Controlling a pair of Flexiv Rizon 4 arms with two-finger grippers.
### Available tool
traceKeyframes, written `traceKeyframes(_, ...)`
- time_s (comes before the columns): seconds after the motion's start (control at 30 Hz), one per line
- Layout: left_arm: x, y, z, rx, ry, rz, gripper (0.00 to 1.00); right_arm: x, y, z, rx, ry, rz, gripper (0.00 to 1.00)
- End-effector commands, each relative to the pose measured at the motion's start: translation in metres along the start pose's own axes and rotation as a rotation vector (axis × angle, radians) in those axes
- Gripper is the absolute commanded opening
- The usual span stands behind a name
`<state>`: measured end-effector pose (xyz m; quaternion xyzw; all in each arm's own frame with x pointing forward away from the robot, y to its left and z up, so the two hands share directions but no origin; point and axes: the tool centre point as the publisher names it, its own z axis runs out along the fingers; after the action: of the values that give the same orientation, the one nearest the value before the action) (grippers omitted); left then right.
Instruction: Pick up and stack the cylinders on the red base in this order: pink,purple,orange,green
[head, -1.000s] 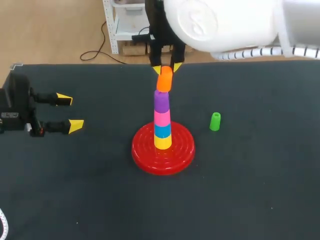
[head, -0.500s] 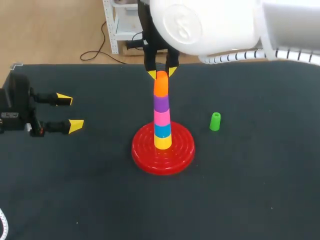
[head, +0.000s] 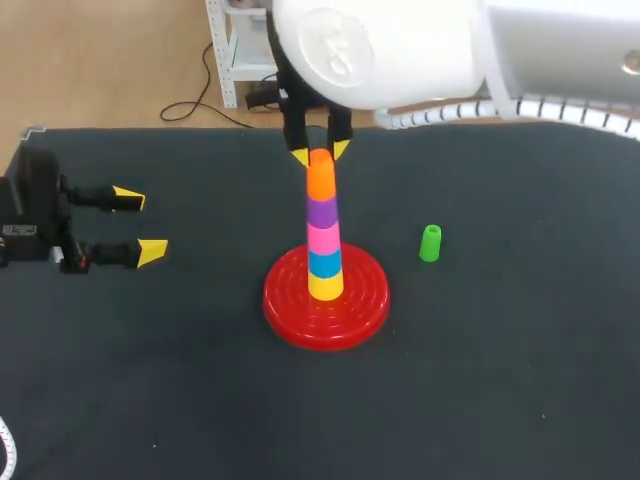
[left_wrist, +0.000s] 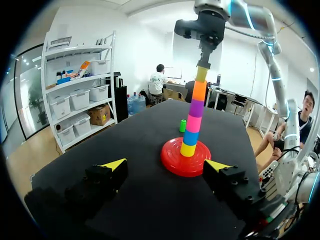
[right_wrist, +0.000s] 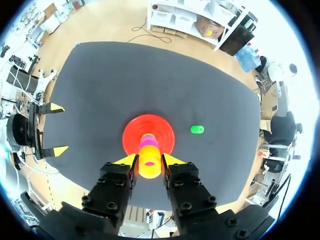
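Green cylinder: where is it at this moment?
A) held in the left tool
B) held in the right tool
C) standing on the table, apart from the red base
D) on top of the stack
C: the green cylinder stands alone on the table beside the red base, while the right tool grips the orange cylinder atop the stack and the left tool is open and empty.

Even overhead light is falling across the dark counter (head: 520, 380), which is soaking it up — shadows are barely showing. The red base (head: 285, 305) is catching a soft sheen, and the white casing of the right arm (head: 400, 50) is glaring almost to white. The 2 wrist views are looking just as bright.
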<state>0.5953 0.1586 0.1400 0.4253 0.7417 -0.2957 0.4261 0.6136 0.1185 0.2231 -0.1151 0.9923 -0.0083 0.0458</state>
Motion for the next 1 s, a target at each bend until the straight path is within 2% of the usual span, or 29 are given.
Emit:
traceKeyframes(0.03, 0.002, 0.000, 0.002, -0.006, -0.009, 0.004, 1.00, -0.001, 0.003, 0.015, 0.007, 0.015, 0.007, 0.00)
traceKeyframes(0.13, 0.002, 0.000, 0.002, -0.006, -0.009, 0.004, 1.00, 0.001, 0.000, 0.009, -0.018, -0.002, 0.005, 0.00)
traceKeyframes(0.17, 0.002, 0.000, 0.002, -0.006, -0.009, 0.004, 1.00, 0.002, -0.002, 0.005, -0.030, -0.012, 0.005, 0.09)
traceKeyframes(0.23, 0.002, 0.000, 0.002, -0.006, -0.009, 0.004, 1.00, 0.004, -0.004, -0.004, -0.049, -0.030, 0.003, 0.51)
traceKeyframes(0.27, 0.002, 0.000, 0.002, -0.006, -0.009, 0.004, 1.00, 0.004, -0.007, -0.009, -0.061, -0.034, 0.010, 1.00)
traceKeyframes(0.5, 0.002, 0.000, 0.002, -0.006, -0.009, 0.004, 1.00, 0.007, -0.029, -0.044, -0.127, -0.101, 0.049, 1.00)
traceKeyframes(0.67, 0.002, 0.000, 0.002, -0.006, -0.009, 0.004, 1.00, 0.003, -0.063, -0.051, -0.136, -0.135, 0.136, 1.00)
traceKeyframes(0.8, 0.002, 0.000, 0.002, -0.006, -0.009, 0.004, 1.00, 0.002, -0.099, -0.041, -0.109, -0.153, 0.213, 1.00)
traceKeyframes(1.0, 0.002, 0.000, 0.002, -0.006, -0.009, 0.004, 1.00, 0.009, -0.151, -0.003, -0.065, -0.106, 0.322, 1.00)
